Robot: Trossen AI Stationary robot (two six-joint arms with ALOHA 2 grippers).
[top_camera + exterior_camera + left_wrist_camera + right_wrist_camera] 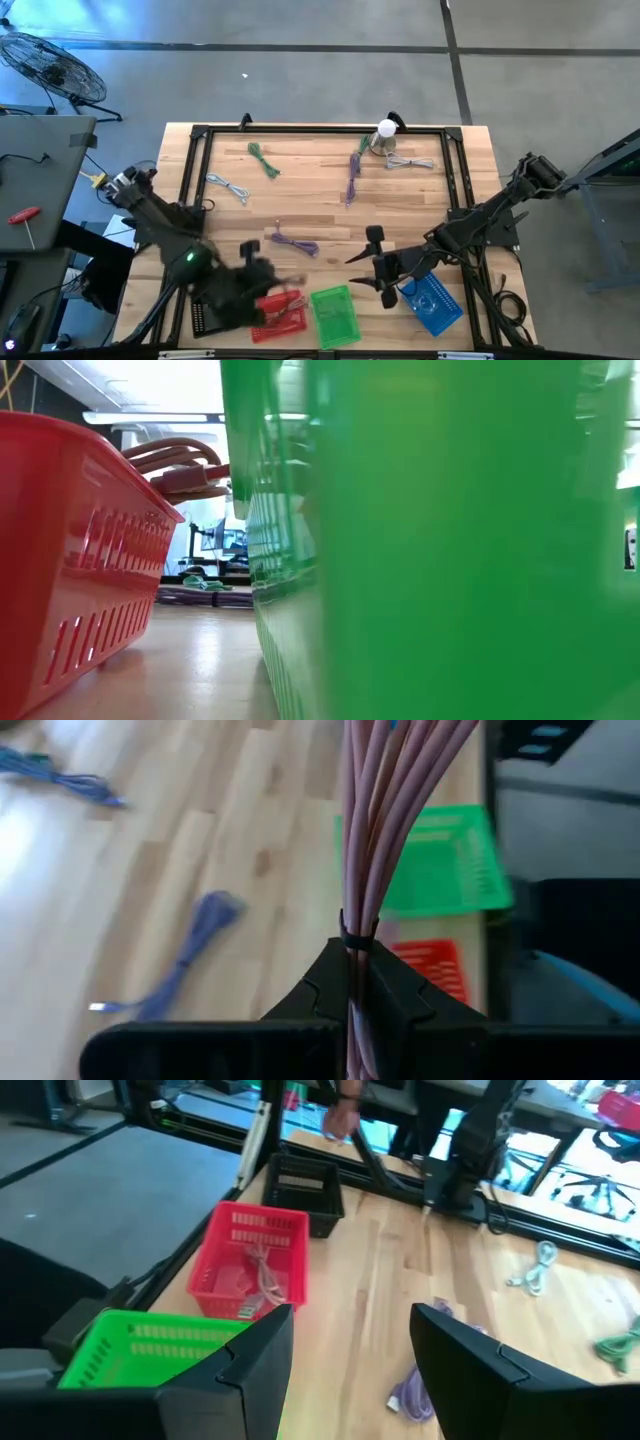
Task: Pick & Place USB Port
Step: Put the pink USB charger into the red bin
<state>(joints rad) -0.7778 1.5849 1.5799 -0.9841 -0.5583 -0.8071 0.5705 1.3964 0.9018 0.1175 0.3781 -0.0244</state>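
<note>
A coiled pink USB cable [385, 810], bound by a black tie, sits in my left gripper [358, 958], which is shut on it beside the red basket [280, 316]. In the low view, pink cable loops [180, 464] show above the red basket's rim [90, 450]. In the right wrist view, pink cable [265, 1280] lies inside the red basket [250, 1260]. My right gripper [385, 272] is open and empty between the green basket [335, 315] and the blue basket [432, 305]. Purple [295, 243], green [265, 160] and white [228, 186] cables lie on the table. My left gripper pinches the pink cable bundle between its two fingers at the black tie [357, 936]. The strands run along the fingers and stretch out past their tips. The far end of the bundle leaves the left wrist view, so I cannot tell what it rests on.
A black basket [305, 1195] stands beyond the red one, near the left arm's base. A purple cable [190, 955] lies on the wood beside my left gripper. More cables and a white bulb-like object [386, 130] sit toward the far edge. A black frame [190, 180] borders the table.
</note>
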